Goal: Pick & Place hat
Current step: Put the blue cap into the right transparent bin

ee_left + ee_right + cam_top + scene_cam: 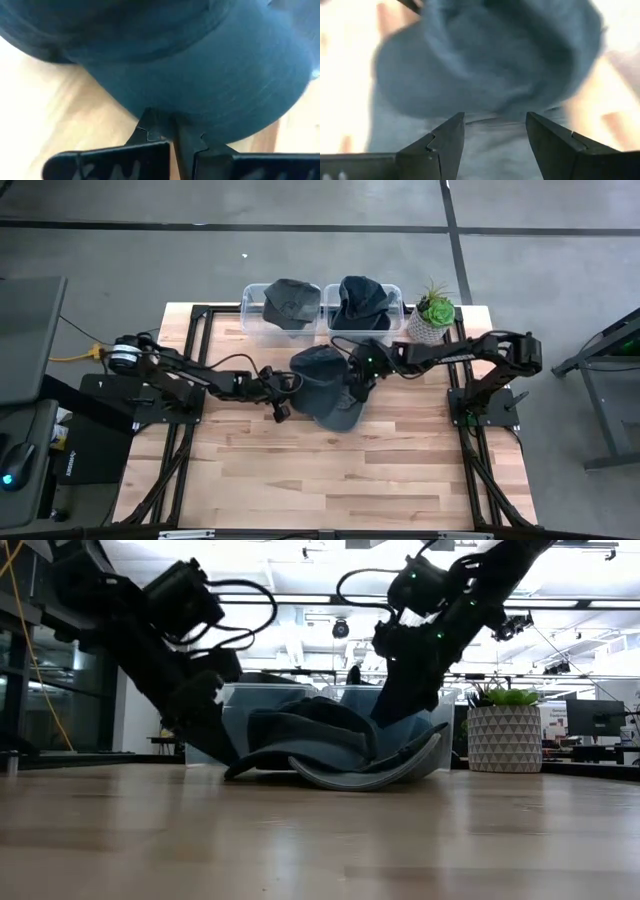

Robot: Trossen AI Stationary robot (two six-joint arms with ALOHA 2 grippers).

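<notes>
A dark blue-grey hat (pixel 325 385) lies in the middle of the table, its curved brim (pixel 365 772) resting on the wood toward the near side. My left gripper (pixel 284 396) reaches in from the table's left and is shut at the hat's left edge (pixel 200 65). My right gripper (pixel 356 380) comes from the right and stands open over the hat's right side (pixel 490 55), one finger on each side of the cloth. Whether it touches the hat, I cannot tell. My left gripper (pixel 170 134) pinches the hat's lower edge (pixel 160 116) on its left side between the two fingertips. The fingers come slanting down from the table's left. The hat still lies on the table (pixel 330 745).
Two clear bins stand at the table's far edge, each holding a dark hat (pixel 288 302) (pixel 360 300). A potted plant (pixel 432 315) stands to their right. Bare wood lies on the near half of the table (pixel 330 480).
</notes>
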